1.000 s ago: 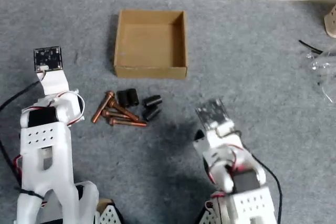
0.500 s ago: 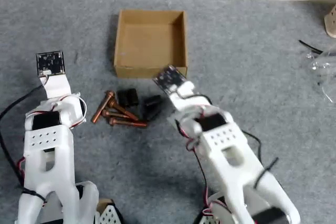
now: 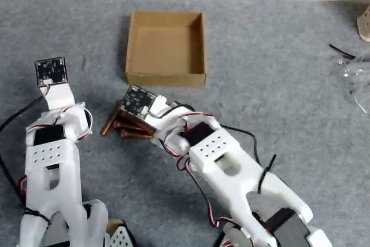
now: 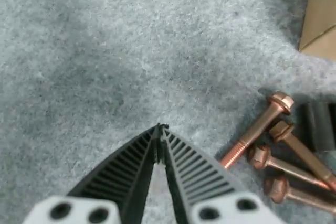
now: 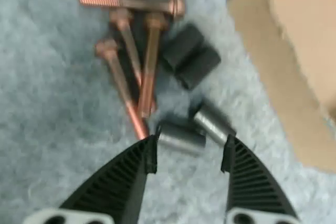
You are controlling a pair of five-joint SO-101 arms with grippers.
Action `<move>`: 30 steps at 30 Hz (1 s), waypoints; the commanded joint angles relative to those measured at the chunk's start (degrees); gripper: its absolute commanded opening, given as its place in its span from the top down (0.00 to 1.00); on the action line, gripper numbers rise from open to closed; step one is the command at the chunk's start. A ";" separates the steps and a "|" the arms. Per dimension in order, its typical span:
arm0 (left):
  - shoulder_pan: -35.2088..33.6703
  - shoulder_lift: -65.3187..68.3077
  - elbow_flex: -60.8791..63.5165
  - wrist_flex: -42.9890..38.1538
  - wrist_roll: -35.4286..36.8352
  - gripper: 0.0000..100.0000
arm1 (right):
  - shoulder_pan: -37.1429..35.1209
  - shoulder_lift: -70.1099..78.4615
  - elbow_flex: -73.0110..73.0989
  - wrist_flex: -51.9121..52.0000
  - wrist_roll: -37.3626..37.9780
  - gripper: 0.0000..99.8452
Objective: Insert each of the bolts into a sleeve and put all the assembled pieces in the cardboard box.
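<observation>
- On the grey carpet-like counter (image 3: 277,56) this looks like the very first pick: nothing's assembled yet and everything lies loose.
- The open square brown cardboard box (image 3: 166,78) sits just beyond the pile, nothing inside.
- Right pincer (image 5: 189,155) hangs over the pile, spread wide and holding nothing, with one sleeve lying between its tips.
- Left pincer (image 4: 159,129) sits off to the side of the bolts, pinched closed on nothing.
- Four copper-coloured flanged bolts (image 5: 139,61) lie in a loose fan, some crossing.
- Short dark tube-shaped sleeves (image 5: 181,136) lie just beside them.
- Next move, I'd guess: lower and close on that sleeve without snagging the bolt tip right next to it.
- Far side is a strip of white wall; clear plastic scraps and a black wire (image 3: 347,65) lie at the counter's edge.
</observation>
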State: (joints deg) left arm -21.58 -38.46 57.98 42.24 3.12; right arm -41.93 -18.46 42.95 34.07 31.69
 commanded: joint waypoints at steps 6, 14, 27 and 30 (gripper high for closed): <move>-0.57 0.57 -0.31 -2.90 0.09 0.99 | 0.57 12.44 -9.54 -3.91 1.41 0.80; -0.57 0.22 0.40 -3.34 0.09 0.99 | 5.05 25.71 -20.18 -3.82 1.05 0.80; -0.66 0.22 0.57 -3.25 0.09 0.99 | 7.08 26.68 -21.14 -3.91 1.32 0.80; -0.66 0.22 0.57 -3.25 0.09 0.99 | 6.02 29.14 -21.14 -3.91 1.41 0.80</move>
State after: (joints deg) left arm -21.67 -37.93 58.86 39.78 3.12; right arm -35.96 10.02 25.01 31.43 32.40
